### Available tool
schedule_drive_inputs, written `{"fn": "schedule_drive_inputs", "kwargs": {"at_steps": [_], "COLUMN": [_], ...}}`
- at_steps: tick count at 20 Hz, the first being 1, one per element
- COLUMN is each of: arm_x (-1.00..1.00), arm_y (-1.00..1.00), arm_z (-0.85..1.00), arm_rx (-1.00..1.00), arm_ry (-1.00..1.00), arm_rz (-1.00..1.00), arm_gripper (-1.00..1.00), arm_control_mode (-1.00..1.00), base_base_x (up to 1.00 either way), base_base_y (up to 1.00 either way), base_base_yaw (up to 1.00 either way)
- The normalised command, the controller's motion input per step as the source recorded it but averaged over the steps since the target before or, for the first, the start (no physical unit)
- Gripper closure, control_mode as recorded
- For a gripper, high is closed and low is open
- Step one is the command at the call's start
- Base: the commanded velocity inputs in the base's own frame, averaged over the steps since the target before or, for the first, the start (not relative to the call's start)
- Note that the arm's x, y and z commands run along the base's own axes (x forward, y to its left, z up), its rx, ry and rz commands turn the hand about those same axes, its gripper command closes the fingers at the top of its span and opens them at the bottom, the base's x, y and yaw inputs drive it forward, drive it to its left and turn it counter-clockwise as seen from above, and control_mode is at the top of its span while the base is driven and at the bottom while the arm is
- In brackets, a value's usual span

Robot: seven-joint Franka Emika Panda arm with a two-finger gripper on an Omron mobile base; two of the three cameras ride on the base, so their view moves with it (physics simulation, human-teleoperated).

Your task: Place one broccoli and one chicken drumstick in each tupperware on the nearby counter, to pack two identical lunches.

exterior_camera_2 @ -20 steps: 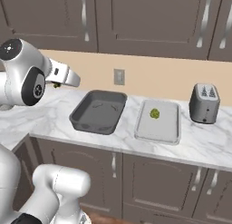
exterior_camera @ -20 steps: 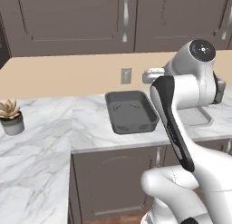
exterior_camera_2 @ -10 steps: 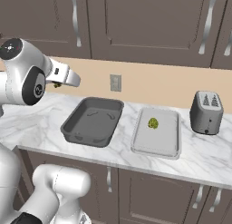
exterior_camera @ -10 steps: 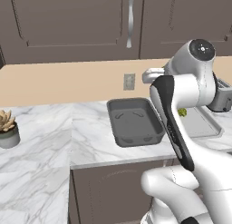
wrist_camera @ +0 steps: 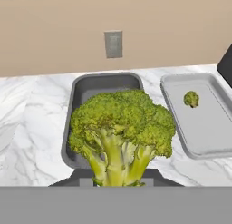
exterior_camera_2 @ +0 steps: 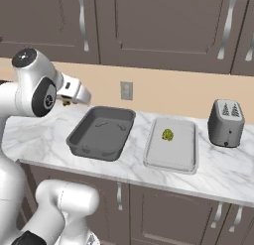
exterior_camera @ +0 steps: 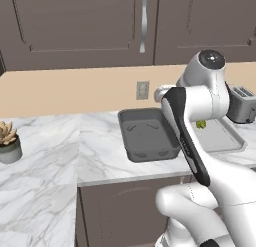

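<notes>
We're carrying a broccoli (wrist_camera: 121, 134), fingers pinched tight on its stalk, held up short of the dark tub (exterior_camera_2: 101, 132) on the counter (exterior_camera_2: 218, 172). That tub is empty, so it's the drop target. Good move: bring the gripper (exterior_camera_2: 67, 102) over the tub's middle, lower inside the walls, then release so the floret doesn't bounce out. To the right, the pale tray (exterior_camera_2: 172, 145) already holds one broccoli floret (exterior_camera_2: 167, 135). Drumsticks aren't visible from here. Toaster (exterior_camera_2: 225, 123) sits far right, well apart.
</notes>
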Motion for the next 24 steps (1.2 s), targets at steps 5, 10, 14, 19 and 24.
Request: {"fn": "schedule_drive_inputs", "kwargs": {"at_steps": [5, 10, 14, 19, 24], "arm_x": [0.17, 0.51, 0.67, 0.58, 0.56], "arm_y": [0.0, -0.04, -0.14, -0.1, -0.05], "arm_z": [-0.74, -0.65, -0.55, -0.47, -0.41], "arm_rx": [0.0, 0.0, 0.0, 0.0, 0.0], "arm_ry": [0.18, 0.16, 0.15, 0.1, 0.1], "arm_rz": [0.0, 0.0, 0.0, 0.0, 0.0], "arm_gripper": [1.0, 1.0, 1.0, 1.0, 1.0], "arm_control_mode": [-1.0, -1.0, -1.0, -1.0, -1.0], "base_base_x": [0.0, 0.0, 0.0, 0.0, 0.0], "base_base_y": [0.0, 0.0, 0.0, 0.0, 0.0], "base_base_yaw": [0.0, 0.0, 0.0, 0.0, 0.0]}}
